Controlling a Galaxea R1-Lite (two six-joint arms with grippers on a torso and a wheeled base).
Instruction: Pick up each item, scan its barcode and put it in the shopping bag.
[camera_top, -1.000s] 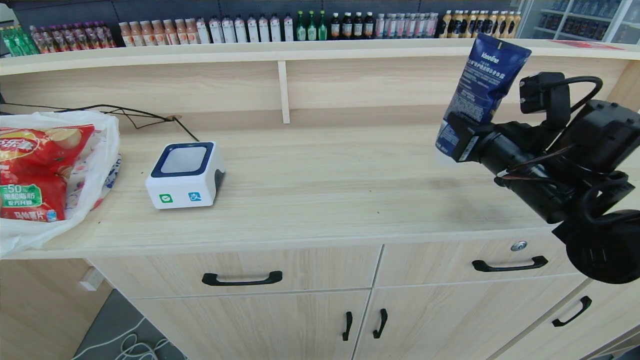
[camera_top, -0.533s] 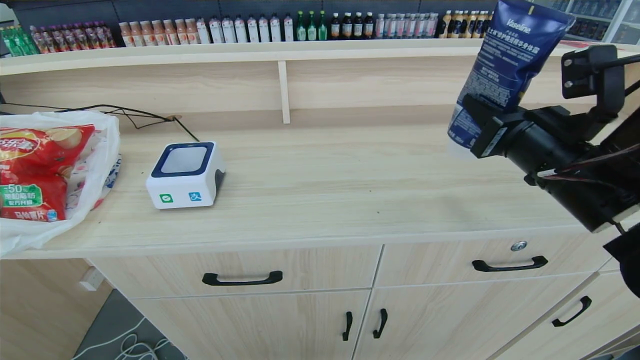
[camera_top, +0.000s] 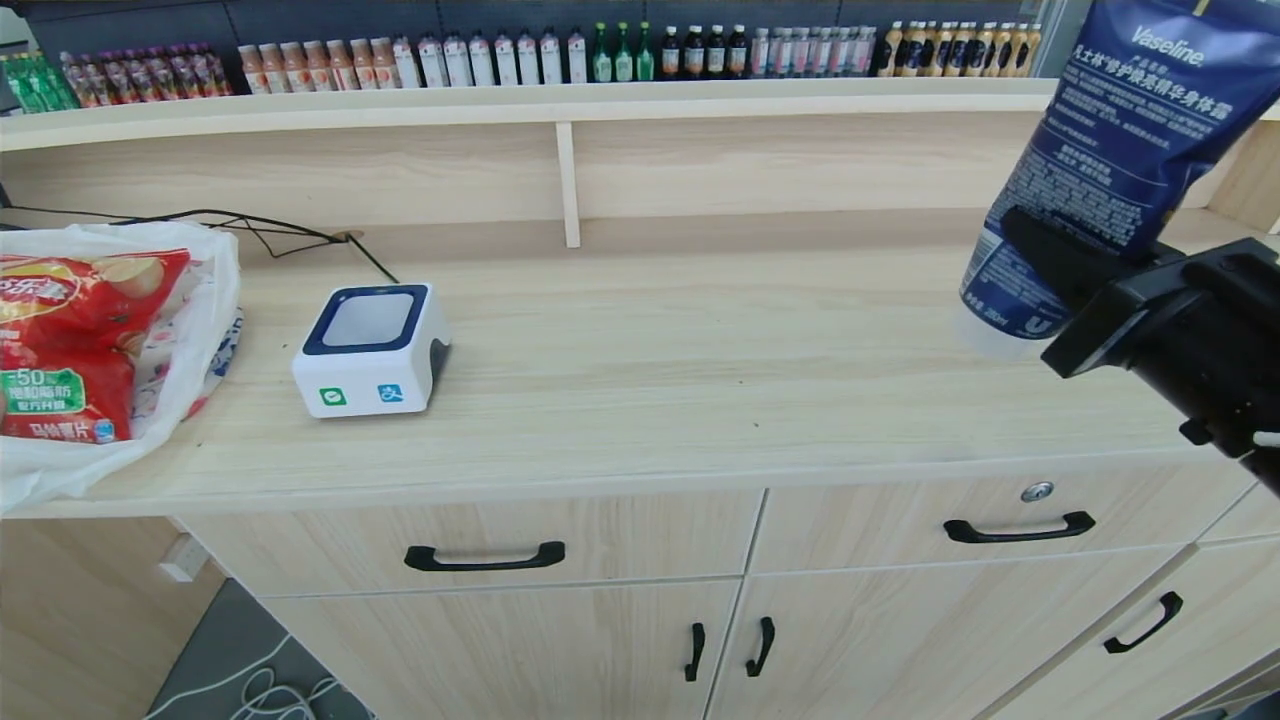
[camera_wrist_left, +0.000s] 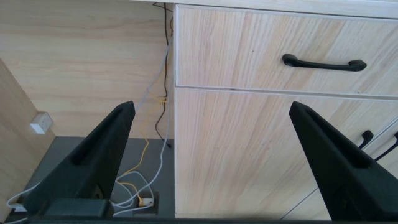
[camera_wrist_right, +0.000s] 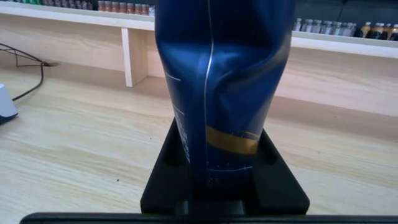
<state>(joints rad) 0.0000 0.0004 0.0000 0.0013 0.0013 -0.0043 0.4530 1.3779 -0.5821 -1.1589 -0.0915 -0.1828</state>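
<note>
A dark blue lotion tube (camera_top: 1120, 160) with a pale cap end is held above the right end of the wooden counter (camera_top: 700, 360), with my right gripper (camera_top: 1075, 265) shut on its lower part; up close, the blue tube (camera_wrist_right: 227, 87) stands squeezed between the black fingers (camera_wrist_right: 168, 168). The white scanner (camera_top: 370, 347) with a blue-framed window sits on the counter's left half. At the far left lies the white shopping bag (camera_top: 205, 300) holding a red chip packet (camera_top: 70, 340). My left gripper (camera_wrist_left: 214, 162) hangs open, low in front of the cabinet.
A raised shelf (camera_top: 560, 100) lined with bottles runs along the counter's back. A black cable (camera_top: 250, 225) leads from the scanner toward the back left. Drawers with black handles (camera_top: 485, 556) lie below the counter edge.
My right gripper has lifted the blue tube higher and to the right, toward the picture's upper right corner. The scanner and bag have not moved.
</note>
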